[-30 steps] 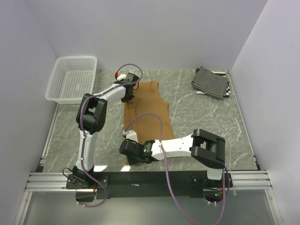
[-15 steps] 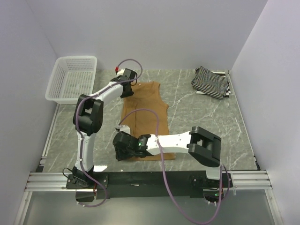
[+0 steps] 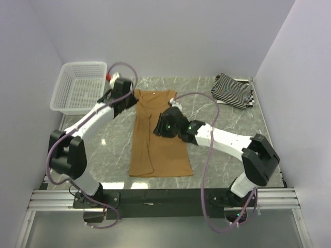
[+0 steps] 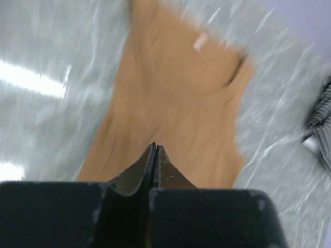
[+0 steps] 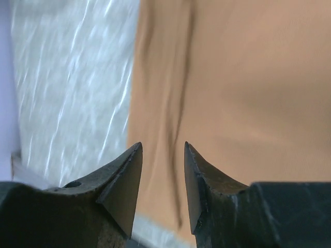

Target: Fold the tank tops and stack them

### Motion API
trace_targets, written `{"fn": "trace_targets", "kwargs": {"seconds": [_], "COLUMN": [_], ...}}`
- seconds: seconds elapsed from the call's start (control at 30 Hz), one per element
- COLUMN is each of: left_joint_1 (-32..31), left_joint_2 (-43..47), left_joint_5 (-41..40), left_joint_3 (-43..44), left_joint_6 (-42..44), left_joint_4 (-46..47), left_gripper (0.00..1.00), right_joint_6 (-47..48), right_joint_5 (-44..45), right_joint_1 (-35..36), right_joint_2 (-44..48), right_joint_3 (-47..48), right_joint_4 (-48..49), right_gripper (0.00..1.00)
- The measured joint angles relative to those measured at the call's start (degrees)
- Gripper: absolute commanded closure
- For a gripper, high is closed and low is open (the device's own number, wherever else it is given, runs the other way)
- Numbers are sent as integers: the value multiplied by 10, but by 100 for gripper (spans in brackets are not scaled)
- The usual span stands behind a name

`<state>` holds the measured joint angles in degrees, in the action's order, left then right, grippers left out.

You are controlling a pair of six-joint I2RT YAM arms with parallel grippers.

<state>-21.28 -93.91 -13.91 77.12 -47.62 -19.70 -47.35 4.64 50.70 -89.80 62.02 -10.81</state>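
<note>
Viewing from above: the tan top (image 3: 160, 150) lies flat, its long axis running near to far. The left gripper (image 3: 130, 101) is at its far-left shoulder, the right gripper (image 3: 160, 129) over its middle. Bare table (image 3: 222, 124) flanks it, and the striped top (image 3: 232, 90) is well apart.

Left wrist: jaws pressed together, empty, cloth ahead.

Right wrist: jaws parted above a lengthwise crease.

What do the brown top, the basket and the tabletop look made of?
The brown top: soft matte fabric, probably a knit; it lies limp with creases. The basket: white rigid plastic, judging by its moulded mesh walls. The tabletop: grey, white-veined, glossy with glare streaks; real marble or printed laminate, cannot tell.
</note>
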Motion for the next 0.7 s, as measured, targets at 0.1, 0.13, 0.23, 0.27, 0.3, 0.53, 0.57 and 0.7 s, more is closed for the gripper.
{"fn": "trace_targets", "kwargs": {"seconds": [0.1, 0.13, 0.23, 0.27, 0.3, 0.53, 0.57, 0.7], "left_joint_1": [-5, -9, -37, -48, -59, -113, -123, -170], "left_joint_2": [51, 66, 124, 149, 177, 302, 303, 292], "left_joint_5": [33, 40, 62, 70, 78, 113, 113, 115], "left_joint_3": [-139, -177, -282, -309, -333, -429, -436, -461], "left_joint_6": [-36, -46, -76, -83, -92, -139, -144, -162], "left_joint_4": [29, 30, 37, 41, 44, 94, 99, 106], "left_gripper": [99, 99, 99, 99, 99, 99, 99, 100], "right_joint_6": [25, 34, 55, 62, 67, 85, 85, 87], "right_joint_5": [-7, -9, -17, -22, -26, -32, -32, -25], "right_joint_1": [-48, -56, -73, -76, -80, -94, -95, -98], "right_joint_2": [-57, -88, -182, -210, -241, -394, -408, -442], "right_joint_3": [58, 93, 195, 227, 258, 408, 421, 461], "right_joint_4": [-16, -22, -31, -34, -38, -73, -79, -102], "right_gripper": [55, 55, 55, 55, 55, 54, 54, 56]}}
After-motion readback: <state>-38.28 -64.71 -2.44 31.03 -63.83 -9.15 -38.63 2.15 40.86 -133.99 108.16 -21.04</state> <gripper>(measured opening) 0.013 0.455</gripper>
